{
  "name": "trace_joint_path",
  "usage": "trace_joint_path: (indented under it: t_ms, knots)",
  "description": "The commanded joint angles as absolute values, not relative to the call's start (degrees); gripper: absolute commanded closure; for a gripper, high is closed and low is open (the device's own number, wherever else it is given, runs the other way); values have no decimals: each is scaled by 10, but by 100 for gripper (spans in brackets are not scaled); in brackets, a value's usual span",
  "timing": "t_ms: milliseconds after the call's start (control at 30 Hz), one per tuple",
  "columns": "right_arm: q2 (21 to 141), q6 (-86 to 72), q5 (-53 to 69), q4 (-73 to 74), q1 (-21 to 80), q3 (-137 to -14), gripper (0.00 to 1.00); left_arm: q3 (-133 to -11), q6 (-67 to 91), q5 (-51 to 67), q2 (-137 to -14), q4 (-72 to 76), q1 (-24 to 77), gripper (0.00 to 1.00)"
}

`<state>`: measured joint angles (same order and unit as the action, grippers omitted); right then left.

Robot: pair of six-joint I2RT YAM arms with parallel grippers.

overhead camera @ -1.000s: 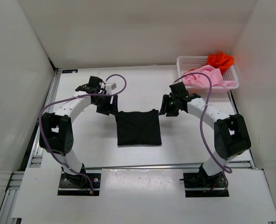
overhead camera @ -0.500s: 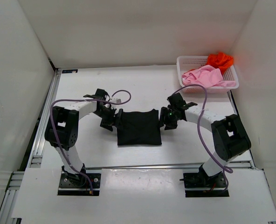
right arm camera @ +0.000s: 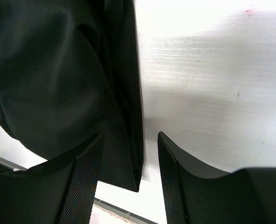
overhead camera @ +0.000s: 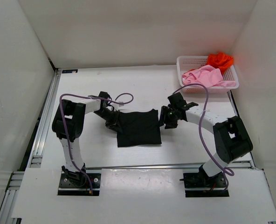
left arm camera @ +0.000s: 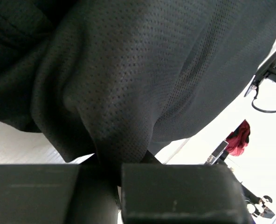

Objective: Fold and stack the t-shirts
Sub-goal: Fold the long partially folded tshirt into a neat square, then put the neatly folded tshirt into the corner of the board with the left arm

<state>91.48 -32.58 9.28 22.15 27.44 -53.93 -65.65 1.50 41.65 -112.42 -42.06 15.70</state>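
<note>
Black t-shirt (overhead camera: 139,128) pinched in left end effector (overhead camera: 115,122).

The black t-shirt (overhead camera: 138,128) between the two end effectors is plain, and up close its cloth shows tiny dots. The left end effector (overhead camera: 113,122) and the right end effector (overhead camera: 168,119) are black. The counter (overhead camera: 147,88) under them is white. Past the right end effector, a white basket (overhead camera: 227,86) full of little holes holds a light pink t-shirt (overhead camera: 203,77) and a bright orange-red t-shirt (overhead camera: 220,59). The cable (overhead camera: 122,94) by the left end effector is purple.
</note>
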Motion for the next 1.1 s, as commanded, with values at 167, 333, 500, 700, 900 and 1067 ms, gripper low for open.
trace_joint_path:
  t_ms: [167,333,500,700,900,1067]
  knots:
    - [876,-310,57,243,276,-556,46,-730,0,359,-1134,-471,125,90]
    - [858,-299,45,253,256,-556,46,-784,0,327,-1151,-504,98,90]
    - [835,-288,39,264,236,-556,46,-859,0,269,-1197,-547,49,90]
    - [830,-271,27,287,224,-562,46,-989,0,102,-1264,-563,-20,90]
    - [846,-265,22,313,219,-590,46,-1141,0,6,-1352,-539,-87,90]
    - [870,-254,17,352,219,-628,46,-1249,0,-57,-1417,-482,-115,90]
